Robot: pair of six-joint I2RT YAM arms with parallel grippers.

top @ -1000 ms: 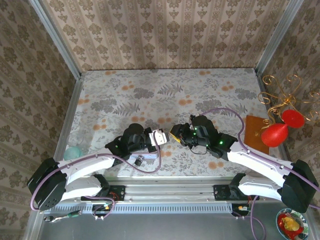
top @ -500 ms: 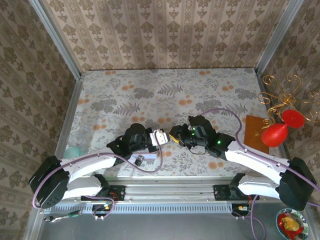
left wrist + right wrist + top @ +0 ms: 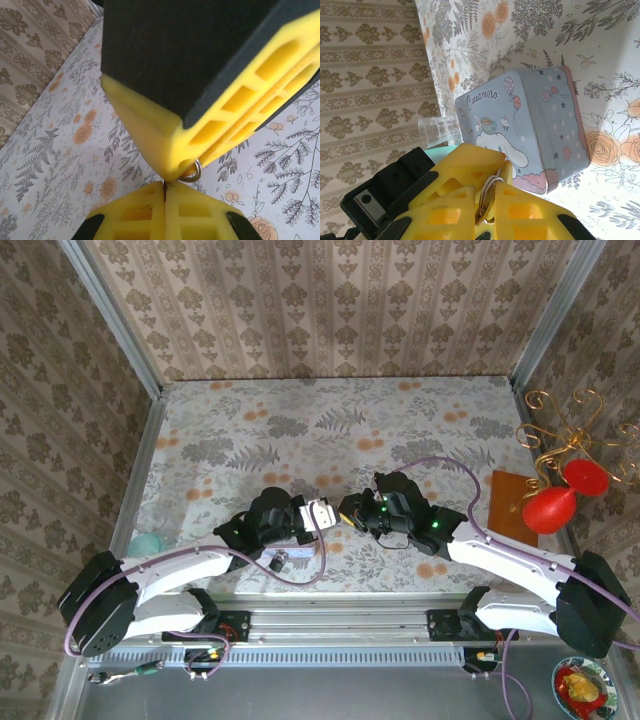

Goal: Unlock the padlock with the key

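My two grippers meet tip to tip low over the table's near middle. The left gripper (image 3: 330, 512) (image 3: 164, 192) is shut, with a thin dark metal sliver, apparently the key (image 3: 164, 185), pinched between its pads. A silver ring (image 3: 192, 172) (image 3: 492, 187) on that piece sticks out into my right gripper (image 3: 346, 510) (image 3: 487, 207), whose yellow fingers (image 3: 165, 130) are closing on the ring and a brassy flat part. A small dark thing (image 3: 279, 559) under my left forearm may be the padlock; I cannot tell.
A pale blue tin with a cartoon dog (image 3: 535, 130) lies flat beneath the left gripper. A clear glass (image 3: 440, 131) and a teal object (image 3: 147, 543) sit by the left wall. A brown board (image 3: 508, 505) and red ornaments (image 3: 550, 508) stand at the right edge.
My right gripper has crept a little left toward the left gripper and its jaws have narrowed onto the ring. The left arm has stayed put.
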